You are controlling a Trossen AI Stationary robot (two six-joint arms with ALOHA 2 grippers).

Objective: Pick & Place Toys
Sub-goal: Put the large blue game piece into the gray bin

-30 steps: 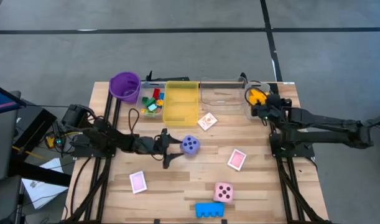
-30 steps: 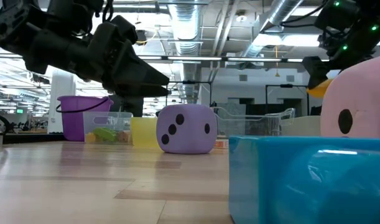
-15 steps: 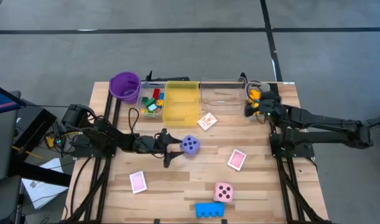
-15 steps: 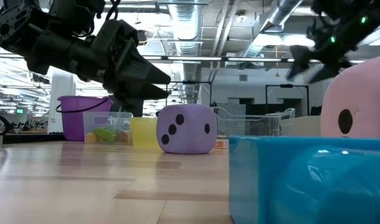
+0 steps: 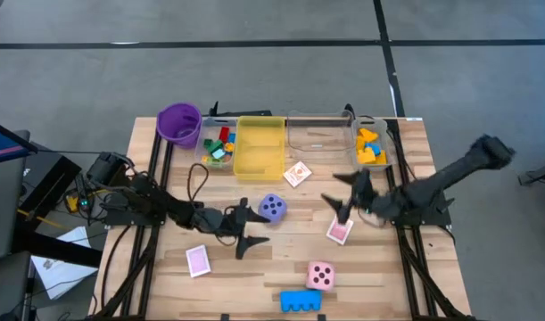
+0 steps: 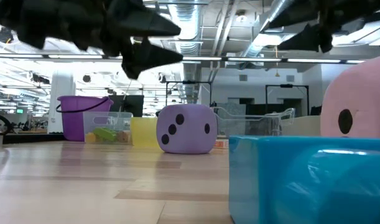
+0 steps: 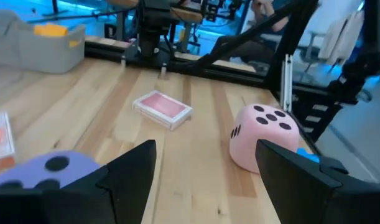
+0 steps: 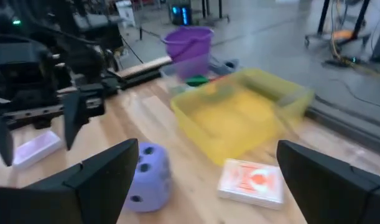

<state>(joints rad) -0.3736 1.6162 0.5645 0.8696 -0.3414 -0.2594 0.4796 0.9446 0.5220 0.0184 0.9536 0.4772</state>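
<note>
Left gripper [image 5: 247, 228]: spread wide, empty, just beside purple die [image 5: 272, 208].
Right gripper [image 5: 346, 196]: spread wide, empty, above pink-backed card [image 5: 340, 229].
Dice: two, with pink die [image 5: 320, 275] near blue brick [image 5: 300, 301].
Pink-backed cards: two on table [image 5: 254, 259].

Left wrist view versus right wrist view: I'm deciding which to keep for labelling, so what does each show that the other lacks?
Only the left wrist view shows the pink die and a pink-backed card deck lying face down. Only the right wrist view shows the yellow bin, the purple cup and the left gripper, open. Both show the purple die and the wooden table.
</note>
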